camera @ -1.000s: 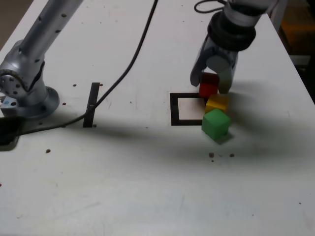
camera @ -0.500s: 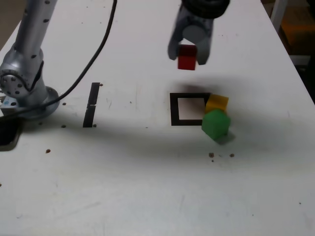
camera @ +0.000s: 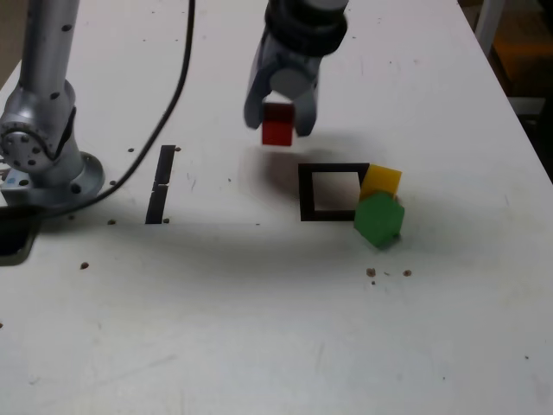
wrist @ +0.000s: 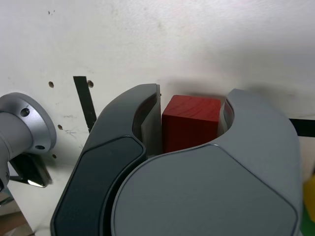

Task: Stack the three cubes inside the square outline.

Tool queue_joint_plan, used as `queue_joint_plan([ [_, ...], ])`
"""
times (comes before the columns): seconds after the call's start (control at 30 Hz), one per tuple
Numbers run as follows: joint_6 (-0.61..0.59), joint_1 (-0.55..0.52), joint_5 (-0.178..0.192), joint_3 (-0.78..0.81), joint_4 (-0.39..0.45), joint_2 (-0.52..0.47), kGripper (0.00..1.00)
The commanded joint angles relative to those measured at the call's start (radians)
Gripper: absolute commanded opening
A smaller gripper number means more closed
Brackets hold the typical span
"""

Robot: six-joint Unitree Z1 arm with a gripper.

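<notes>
My gripper (camera: 278, 119) is shut on the red cube (camera: 277, 127) and holds it in the air, off to the exterior view's left of the square outline (camera: 331, 192). The wrist view shows the red cube (wrist: 191, 122) clamped between both fingers of the gripper (wrist: 192, 105). The yellow cube (camera: 382, 181) sits on the table, overlapping the outline's right edge in the exterior view. The green cube (camera: 378, 220) lies right in front of the yellow one, touching it, at the outline's near right corner. The white centre of the outline holds no cube.
The arm's base (camera: 43, 156) stands at the exterior view's left with a black cable (camera: 177, 78) trailing across the table. Two short black tape strips (camera: 160, 183) lie between base and outline. Small dark specks (camera: 387, 273) dot the table near the green cube.
The gripper lifted the red cube from beside the yellow cube, then carried it to the exterior view's left. Yellow and green cubes stayed put.
</notes>
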Motion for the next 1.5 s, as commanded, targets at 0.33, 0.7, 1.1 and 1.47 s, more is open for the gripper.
queue_joint_plan([
  [0.33, -0.033, -0.034, -0.12, 0.161, -0.213, -0.013, 0.24],
  [0.7, -0.083, -0.071, -0.176, 0.163, -0.267, -0.012, 0.24],
  [1.1, -0.098, -0.12, -0.221, 0.118, -0.26, -0.014, 0.24],
  [1.47, -0.143, -0.146, -0.176, 0.015, -0.222, 0.016, 0.24],
])
